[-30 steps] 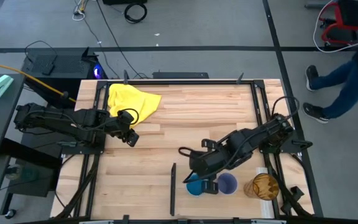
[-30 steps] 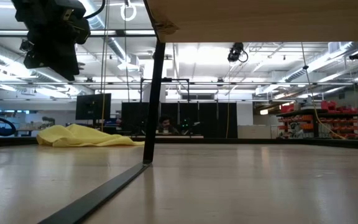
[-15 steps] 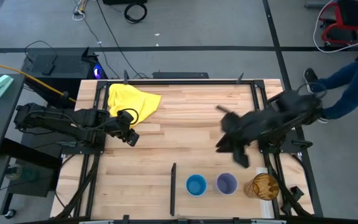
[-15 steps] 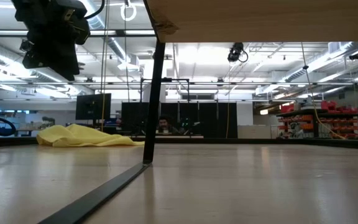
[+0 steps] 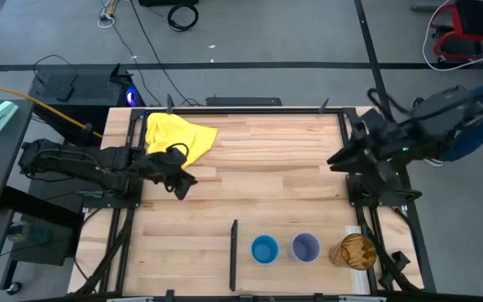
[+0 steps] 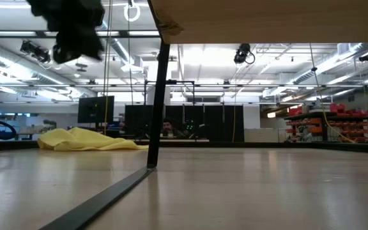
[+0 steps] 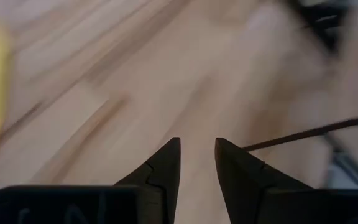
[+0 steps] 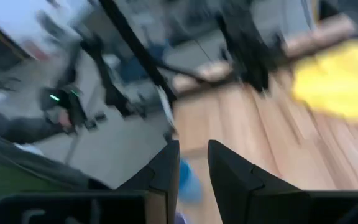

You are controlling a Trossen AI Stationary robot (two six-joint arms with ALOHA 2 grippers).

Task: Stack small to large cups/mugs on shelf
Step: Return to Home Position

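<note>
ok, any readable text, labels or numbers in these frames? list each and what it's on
None readable.
Small bright blue plastic cup, lavender-purple plastic cup, tall translucent amber plastic tumbler: no print visible.
Crumpled yellow cloth: plain.
Left wrist housing: faint marks, too blurred to read.
Background shelving and screens in the low view: too small to read.

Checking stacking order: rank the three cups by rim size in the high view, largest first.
1. amber tumbler, widest rim.
2. lavender cup and blue cup: near alike from above; the blue looks marginally wider, so I won't rank them.
</note>
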